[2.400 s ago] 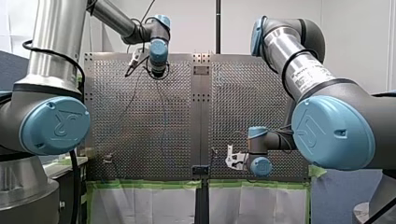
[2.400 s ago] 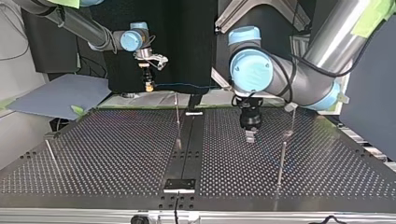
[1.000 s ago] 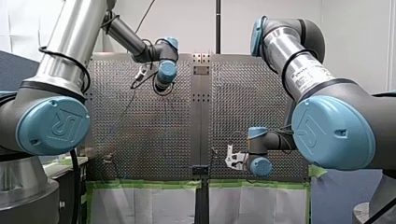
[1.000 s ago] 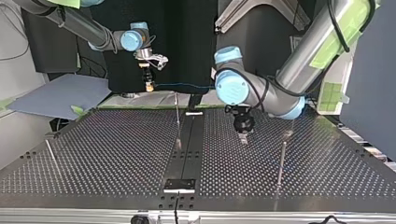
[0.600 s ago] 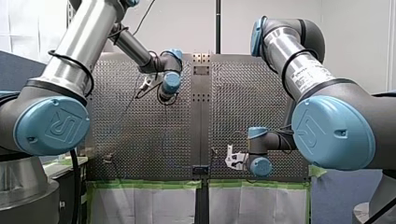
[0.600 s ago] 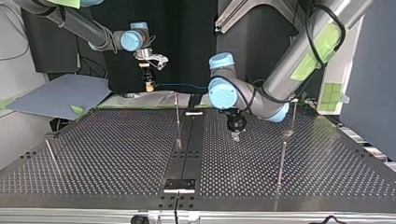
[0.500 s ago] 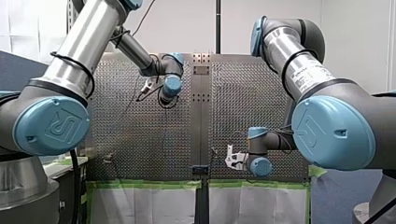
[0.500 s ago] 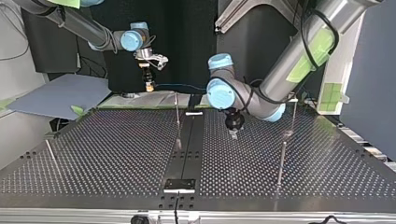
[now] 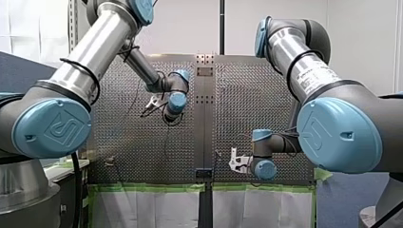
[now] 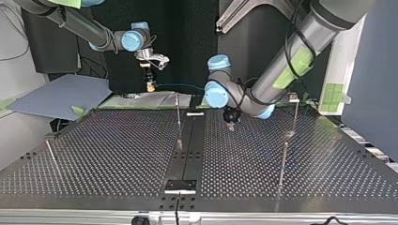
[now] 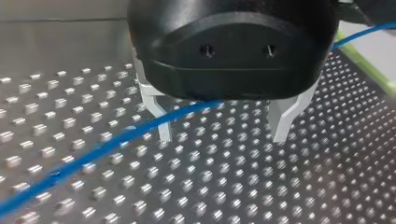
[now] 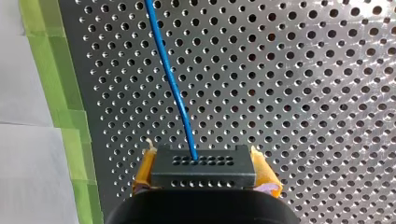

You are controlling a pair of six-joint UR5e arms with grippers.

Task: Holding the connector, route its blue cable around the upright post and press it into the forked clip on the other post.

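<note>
Thin blue cable (image 12: 170, 79) is now under my black left gripper (image 11: 222, 137) (just swung in, jaws wide open, empty, grab's next?); right gripper (image 12: 204, 175) pinches black connector (image 12: 203, 163).

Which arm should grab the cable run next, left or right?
Left, probably. My left gripper is open with the blue cable crossing by its fingers; my right gripper is shut on the connector, so it is busy.

Robotics lab, not a home or shop. Perforated metal worktop (image 10: 117, 154) with thin upright posts (image 10: 178, 119) fixed in it. My left arm (image 9: 90, 52) and my right arm (image 9: 304, 61) are industrial robots. Green tape (image 9: 152, 187) along the worktop's near edge, bare white wall (image 9: 351, 38) behind.
</note>
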